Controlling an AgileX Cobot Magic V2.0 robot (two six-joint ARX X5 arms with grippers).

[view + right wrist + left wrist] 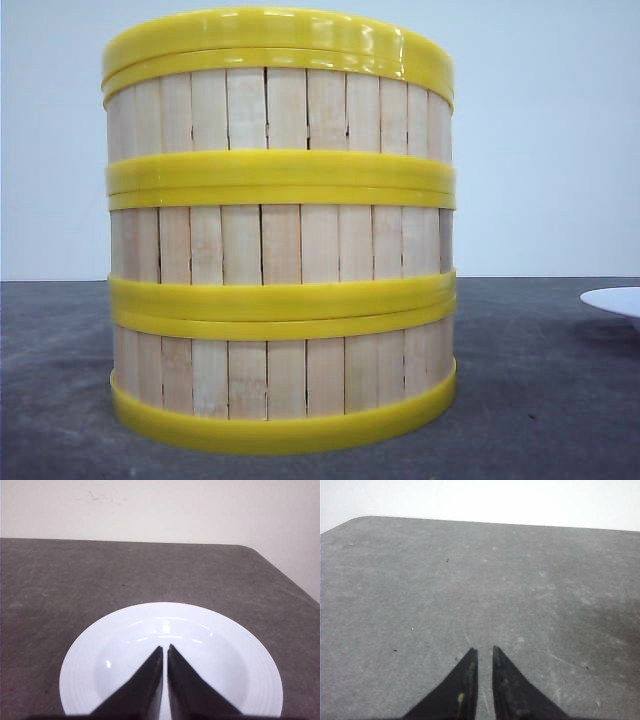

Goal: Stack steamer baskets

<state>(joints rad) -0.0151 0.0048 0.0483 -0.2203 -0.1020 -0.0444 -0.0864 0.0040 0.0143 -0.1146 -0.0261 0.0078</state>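
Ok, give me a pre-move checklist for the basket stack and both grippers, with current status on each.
1. Three steamer baskets stacked in one column: ok.
2. Rims seated evenly: ok; the joint above the bottom basket looks closed, no gap visible.
3. Yellow lid on top: ok.
4. Left gripper empty, nearly shut, over bare table: ok.
5. Right gripper empty, nearly shut, above the white plate: ok.
6. Plate contents: none visible.
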